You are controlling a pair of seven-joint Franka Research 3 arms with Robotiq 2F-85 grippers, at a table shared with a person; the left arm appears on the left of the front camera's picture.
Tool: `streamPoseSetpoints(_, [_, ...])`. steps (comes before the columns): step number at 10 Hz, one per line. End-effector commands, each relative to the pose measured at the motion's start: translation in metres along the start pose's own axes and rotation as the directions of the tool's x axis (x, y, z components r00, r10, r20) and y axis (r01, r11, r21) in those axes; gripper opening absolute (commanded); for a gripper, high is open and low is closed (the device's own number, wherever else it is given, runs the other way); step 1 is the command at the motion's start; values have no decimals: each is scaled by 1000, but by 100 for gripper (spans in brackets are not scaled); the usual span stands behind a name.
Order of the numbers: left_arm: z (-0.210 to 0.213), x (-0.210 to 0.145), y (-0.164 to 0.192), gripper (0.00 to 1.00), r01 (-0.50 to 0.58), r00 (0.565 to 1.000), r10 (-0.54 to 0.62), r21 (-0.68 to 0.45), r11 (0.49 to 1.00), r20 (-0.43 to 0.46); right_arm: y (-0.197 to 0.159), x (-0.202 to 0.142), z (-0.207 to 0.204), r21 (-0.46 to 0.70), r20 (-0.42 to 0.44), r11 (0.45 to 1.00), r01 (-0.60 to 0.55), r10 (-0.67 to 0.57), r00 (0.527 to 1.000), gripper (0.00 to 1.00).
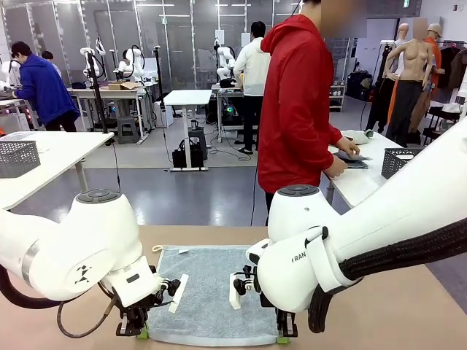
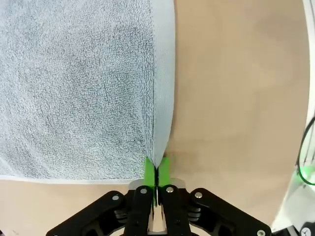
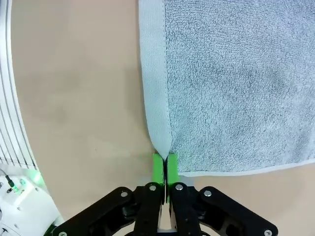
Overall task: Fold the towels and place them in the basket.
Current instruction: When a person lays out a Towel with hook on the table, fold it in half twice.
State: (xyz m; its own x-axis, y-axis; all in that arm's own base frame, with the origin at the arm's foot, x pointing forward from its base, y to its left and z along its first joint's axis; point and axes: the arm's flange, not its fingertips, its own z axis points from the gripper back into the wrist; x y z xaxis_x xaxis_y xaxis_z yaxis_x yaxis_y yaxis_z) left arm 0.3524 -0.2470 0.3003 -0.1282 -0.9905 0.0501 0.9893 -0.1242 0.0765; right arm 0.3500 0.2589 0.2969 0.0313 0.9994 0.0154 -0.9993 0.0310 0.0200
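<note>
The left gripper (image 1: pixel 142 332) is clenched on the near left corner of the pale blue-grey towel (image 1: pixel 211 292), its green pads (image 2: pixel 149 169) pressed together over the hem. The right gripper (image 1: pixel 283 337) pinches the near right corner the same way. The towel is terry with a smooth hemmed border and a small white loop (image 1: pixel 157 249) at its far left corner. It lies flat on the tan table (image 1: pixel 408 306). The bulky white arms cover its near sides. Beyond the far edge, a person in a red top (image 1: pixel 295 109) stands turned right.

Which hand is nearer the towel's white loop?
Left. The left hand grips the near corner, same towel edge as the loop; the right hand grips the other near corner.
</note>
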Motion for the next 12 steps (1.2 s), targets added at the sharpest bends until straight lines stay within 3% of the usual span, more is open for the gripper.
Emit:
streamPoseSetpoints(1, [0, 0, 0, 0, -2, 1000, 2, -1, 1000, 0, 0, -1, 0, 1, 0, 1000, 2, -2, 1000, 0])
streamPoseSetpoints(7, [49, 24, 20, 3, 50, 999, -52, 107, 993, 15, -1, 12, 53, -78, -37, 997, -14, 11, 999, 4])
streamPoseSetpoints(12, [86, 13, 29, 3, -23, 1000, 26, 140, 990, -14, -1, 8, 84, -113, -51, 994, -4, -2, 999, 4])
